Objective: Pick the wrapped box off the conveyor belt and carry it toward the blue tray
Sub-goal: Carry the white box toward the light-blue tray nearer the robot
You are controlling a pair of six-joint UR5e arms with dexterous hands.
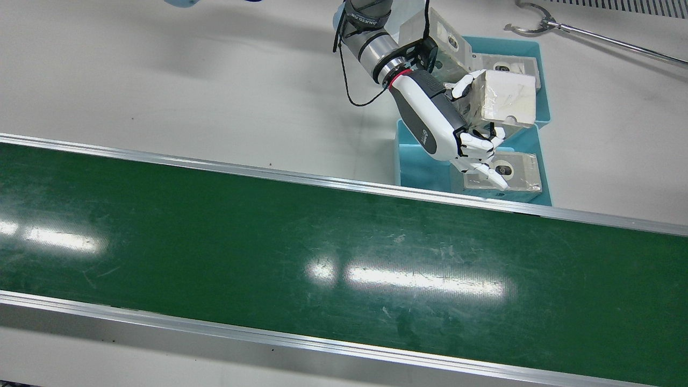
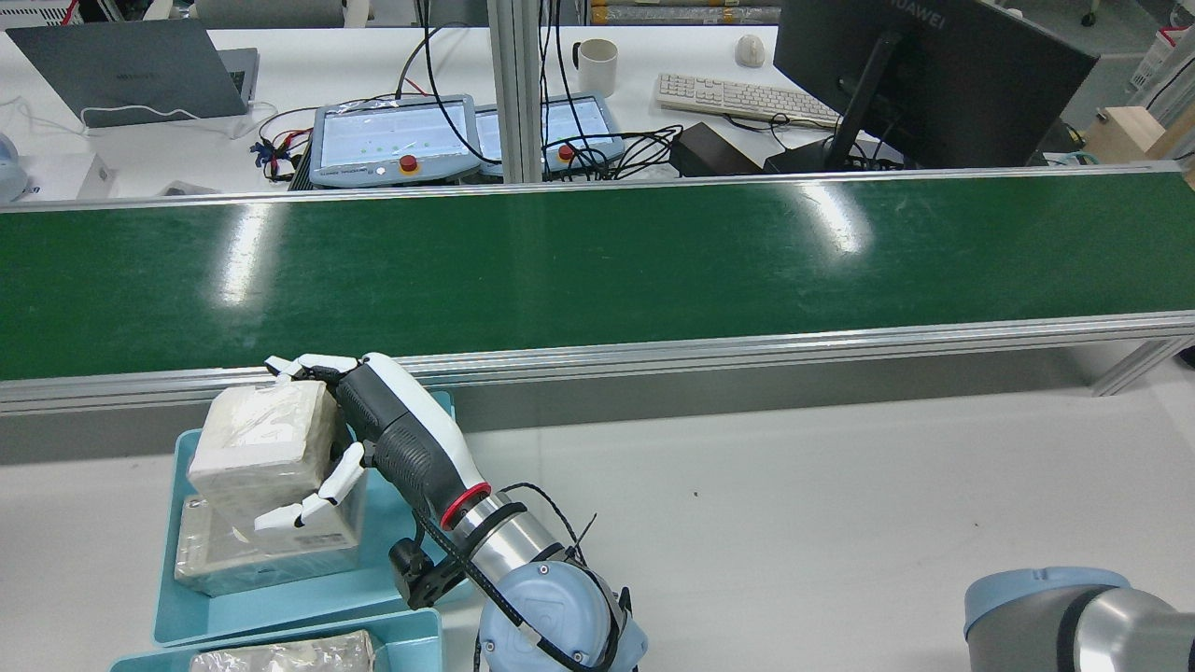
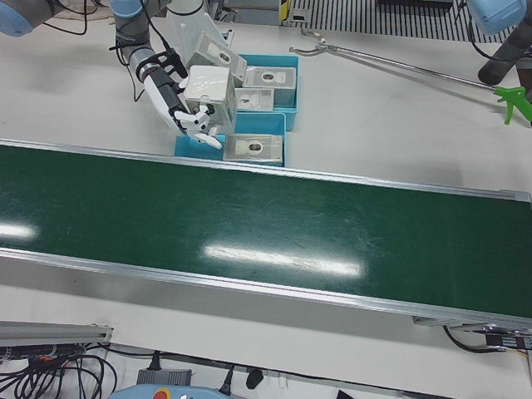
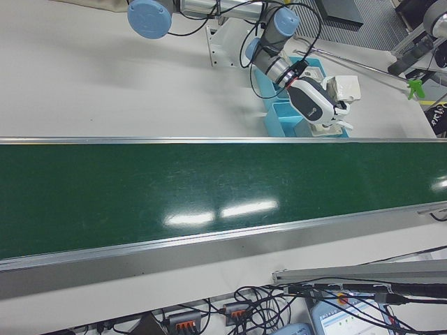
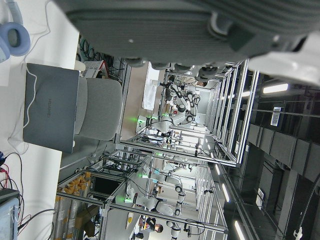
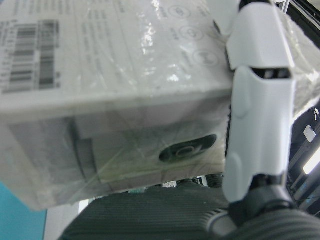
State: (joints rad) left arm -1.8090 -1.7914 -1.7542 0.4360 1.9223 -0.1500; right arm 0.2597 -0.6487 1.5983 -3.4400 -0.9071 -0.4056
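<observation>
The wrapped box (image 1: 508, 99) is a pale carton in clear film. My right hand (image 1: 446, 121) is shut on it, fingers above and below, and holds it tilted in the air. It hangs over the near blue tray (image 1: 419, 166), off the green conveyor belt (image 1: 269, 258). The rear view has the box (image 2: 266, 443) and hand (image 2: 392, 429) at lower left, above the tray (image 2: 280, 607). One close hand view is filled by the box (image 6: 125, 100), with white fingers (image 6: 260, 100) on its side. My left arm's elbow (image 2: 1074, 616) shows; its fingers are hidden.
A flat wrapped box (image 1: 510, 172) lies in the tray under the held one. A second blue tray (image 1: 540, 54) behind holds more boxes. A long metal grabber tool (image 1: 591, 35) lies on the white table to the right. The belt carries nothing.
</observation>
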